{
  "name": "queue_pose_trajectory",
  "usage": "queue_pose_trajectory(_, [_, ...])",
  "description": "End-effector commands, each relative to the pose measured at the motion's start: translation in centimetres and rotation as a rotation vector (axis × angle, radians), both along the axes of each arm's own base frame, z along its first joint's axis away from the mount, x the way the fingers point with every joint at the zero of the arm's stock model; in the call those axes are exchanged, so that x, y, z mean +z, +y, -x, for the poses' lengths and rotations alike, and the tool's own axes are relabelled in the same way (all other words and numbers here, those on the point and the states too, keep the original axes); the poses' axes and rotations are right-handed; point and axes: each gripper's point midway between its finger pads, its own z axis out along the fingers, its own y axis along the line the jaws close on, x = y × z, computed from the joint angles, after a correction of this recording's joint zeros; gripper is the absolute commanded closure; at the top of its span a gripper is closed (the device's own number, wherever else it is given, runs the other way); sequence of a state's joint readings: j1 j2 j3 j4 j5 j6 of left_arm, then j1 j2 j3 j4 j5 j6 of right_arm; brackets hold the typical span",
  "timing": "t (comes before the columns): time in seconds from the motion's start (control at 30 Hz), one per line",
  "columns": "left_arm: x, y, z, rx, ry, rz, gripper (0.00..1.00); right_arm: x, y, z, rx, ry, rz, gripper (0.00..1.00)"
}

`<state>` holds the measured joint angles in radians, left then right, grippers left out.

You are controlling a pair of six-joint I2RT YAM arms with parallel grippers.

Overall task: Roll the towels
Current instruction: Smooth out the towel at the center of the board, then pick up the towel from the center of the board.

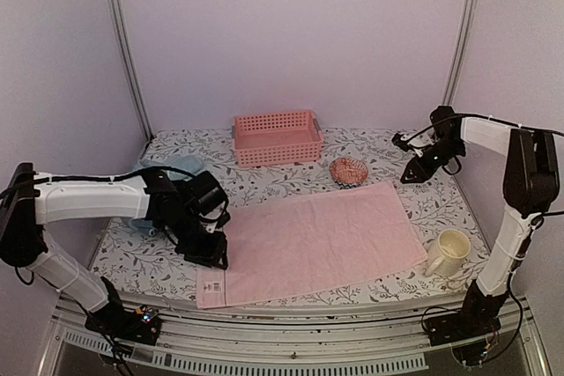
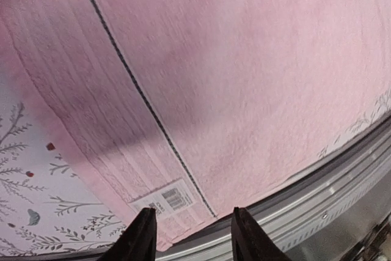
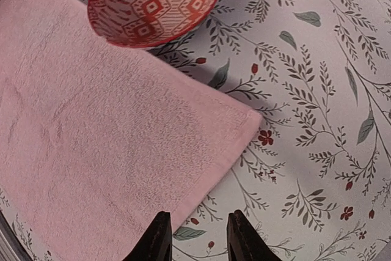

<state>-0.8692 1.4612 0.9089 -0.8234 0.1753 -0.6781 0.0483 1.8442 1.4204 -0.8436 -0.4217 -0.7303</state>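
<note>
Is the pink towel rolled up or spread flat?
Spread flat. The pink terry towel lies open on the floral table cover, all corners out, white label showing at one corner; no roll started.

Soft, even light with a faint violet cast overhead, weak shadows, a broad dark shadow band across the pink towel (image 2: 244,59) in the left wrist view, left gripper (image 2: 192,212) slightly blurred, metal rail (image 2: 330,194) bowed, probably lens distortion, right wrist view bright, crisp
</note>
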Motion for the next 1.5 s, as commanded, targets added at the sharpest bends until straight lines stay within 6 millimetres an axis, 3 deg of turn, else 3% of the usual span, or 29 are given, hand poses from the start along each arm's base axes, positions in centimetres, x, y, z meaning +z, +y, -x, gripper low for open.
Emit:
queue_pose_trajectory(0.0, [1.6,2.2,-6.5,0.095,-0.154,-0.005,0.53,-0.5,-1.0,-3.7,-0.119,0.002,-0.014,0.64])
queue_pose_trajectory(0.2, [3.1,4.2,-13.2,0.241,-0.357,0.094,0.34,-2.4,0.5,-6.1,-0.139,0.080,-0.113,0.59])
queue_pose_trajectory(0.43, [2.7,5.8,-16.9,0.355,-0.450,0.217,0.29,-5.5,1.2,-7.3,-0.158,0.150,-0.160,0.58])
queue_pose_trajectory(0.73, [0.8,7.1,-17.6,0.387,-0.437,0.219,0.35,-7.6,2.4,-7.0,-0.140,0.229,-0.228,0.60])
queue_pose_trajectory(1.0, [-0.3,8.3,-18.2,0.429,-0.447,0.221,0.46,-6.7,2.3,-7.4,-0.143,0.194,-0.236,0.95])
queue_pose_trajectory(1.17, [-1.7,9.0,-18.7,0.457,-0.428,0.194,0.59,-6.0,2.2,-7.7,-0.154,0.164,-0.228,0.97])
queue_pose_trajectory(1.47, [-3.8,9.2,-19.0,0.462,-0.373,0.178,0.60,-6.4,2.4,-7.0,-0.154,0.178,-0.241,0.97])
